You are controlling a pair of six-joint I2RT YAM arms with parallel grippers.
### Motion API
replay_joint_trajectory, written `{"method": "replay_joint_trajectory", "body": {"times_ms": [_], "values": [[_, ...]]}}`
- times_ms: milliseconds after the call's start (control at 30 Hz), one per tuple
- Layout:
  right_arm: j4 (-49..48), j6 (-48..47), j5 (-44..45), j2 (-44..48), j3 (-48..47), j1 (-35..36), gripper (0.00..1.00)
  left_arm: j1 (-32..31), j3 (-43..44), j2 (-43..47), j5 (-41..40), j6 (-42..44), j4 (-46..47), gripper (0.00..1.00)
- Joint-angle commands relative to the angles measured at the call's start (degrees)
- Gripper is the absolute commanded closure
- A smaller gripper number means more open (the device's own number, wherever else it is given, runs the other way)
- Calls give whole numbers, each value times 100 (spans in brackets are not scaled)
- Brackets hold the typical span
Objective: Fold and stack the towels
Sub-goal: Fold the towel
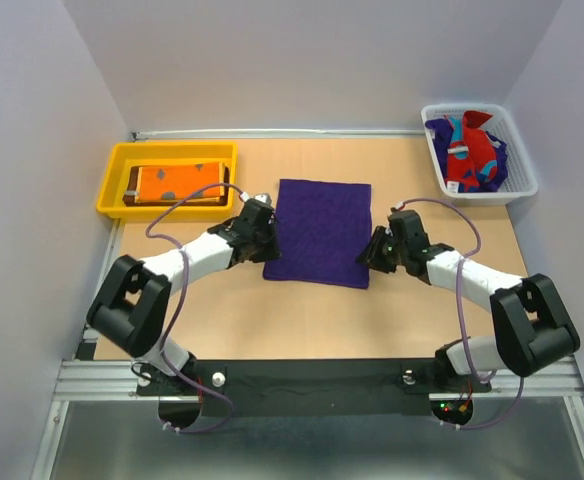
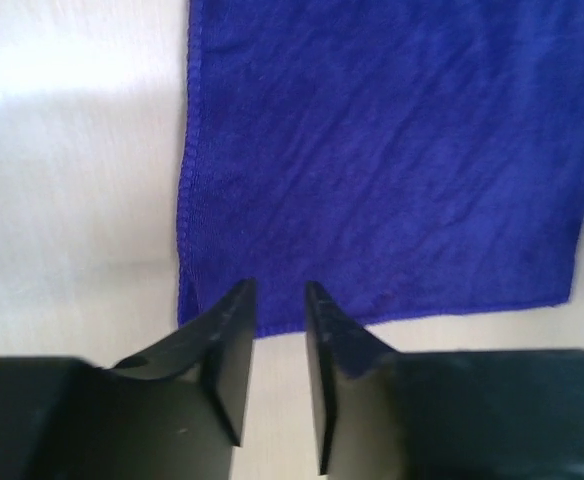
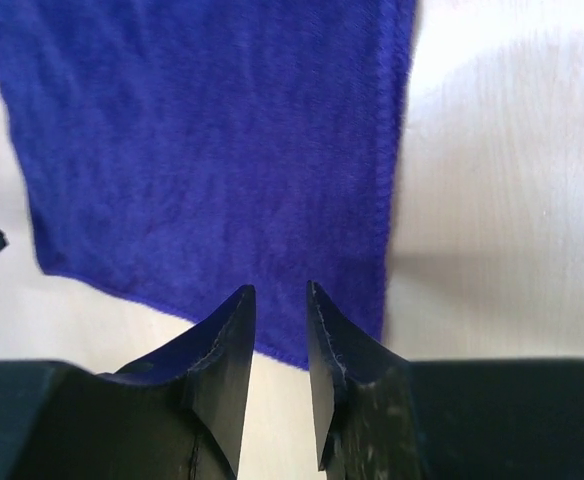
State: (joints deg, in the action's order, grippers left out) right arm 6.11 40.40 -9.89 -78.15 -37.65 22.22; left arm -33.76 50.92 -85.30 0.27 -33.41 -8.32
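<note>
A deep purple towel (image 1: 320,230) lies spread flat on the middle of the table. My left gripper (image 1: 268,247) hovers at its near left corner, jaws parted a little with nothing between them. In the left wrist view the fingertips of the left gripper (image 2: 280,290) sit just over the purple towel's (image 2: 392,150) near hem. My right gripper (image 1: 374,254) is at the near right corner, also open and empty. In the right wrist view the right gripper (image 3: 280,290) points at the purple towel's (image 3: 202,150) near edge.
A yellow tray (image 1: 112,185) at the back left holds a folded orange towel (image 1: 177,180) on top of a dark brown one (image 1: 132,197). A white mesh basket (image 1: 527,185) at the back right holds a red and teal towel (image 1: 472,155) and purple cloth.
</note>
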Motion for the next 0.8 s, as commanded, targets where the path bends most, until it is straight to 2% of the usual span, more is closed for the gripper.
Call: {"method": "replay_joint_trajectory", "body": {"times_ms": [0, 167, 367, 500, 633, 700, 767], "values": [[-488, 170, 118, -200, 336, 46, 68, -34, -116, -408, 69, 1, 251, 69], [-514, 161, 304, -245, 741, 46, 68, -61, -679, -602, 289, -139, 533, 69], [-357, 529, 207, 202, 1452, 55, 68, -105, -1698, -181, 491, -508, 621, 70], [353, 819, 233, 939, 1778, 55, 68, -192, -2435, 583, 728, -868, 524, 69], [1058, 934, 321, 1749, 1849, 46, 67, -350, -2753, 1330, 851, -1211, 314, 69], [1216, 934, 286, 2091, 1831, 46, 67, -552, -2806, 1734, 887, -1369, 199, 67], [1217, 821, 190, 2198, 1709, 46, 67, -693, -2772, 2085, 974, -1563, 164, 60]]}}
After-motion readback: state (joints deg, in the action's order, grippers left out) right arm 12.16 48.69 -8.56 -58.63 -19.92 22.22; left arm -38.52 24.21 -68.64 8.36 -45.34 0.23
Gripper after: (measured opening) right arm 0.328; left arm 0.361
